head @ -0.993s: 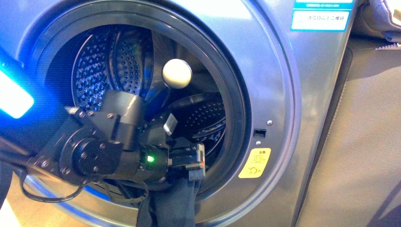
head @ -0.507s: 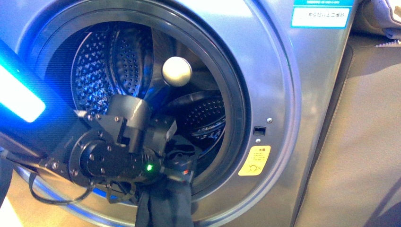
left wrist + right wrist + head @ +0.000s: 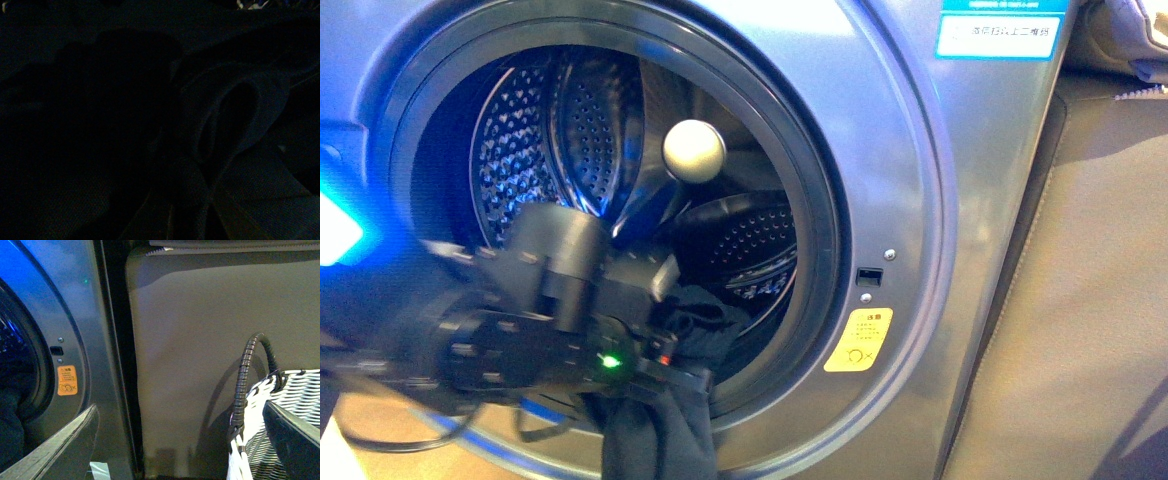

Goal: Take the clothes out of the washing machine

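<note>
The silver-grey washing machine (image 3: 910,150) fills the front view, its porthole open on the perforated steel drum (image 3: 570,130). My left gripper (image 3: 665,385) sits at the lower rim of the opening, shut on the dark navy clothes (image 3: 655,440), which hang limp over the rim and down out of frame; more fabric (image 3: 705,310) lies inside the drum. The left wrist view is dark. My right gripper (image 3: 180,440) is open and empty, fingers (image 3: 50,450) spread, beside the washing machine (image 3: 75,315) with its orange sticker (image 3: 67,380).
A grey-white woven basket (image 3: 280,430) with a dark handle stands to the right of the machine. A brown padded panel (image 3: 200,340) stands between them and shows in the front view (image 3: 1080,300). A yellow sticker (image 3: 860,342) marks the door frame.
My left arm has drawn back to the left and down, out of the drum, pulling the dark clothes further over the rim. The drum and machine have not moved.
</note>
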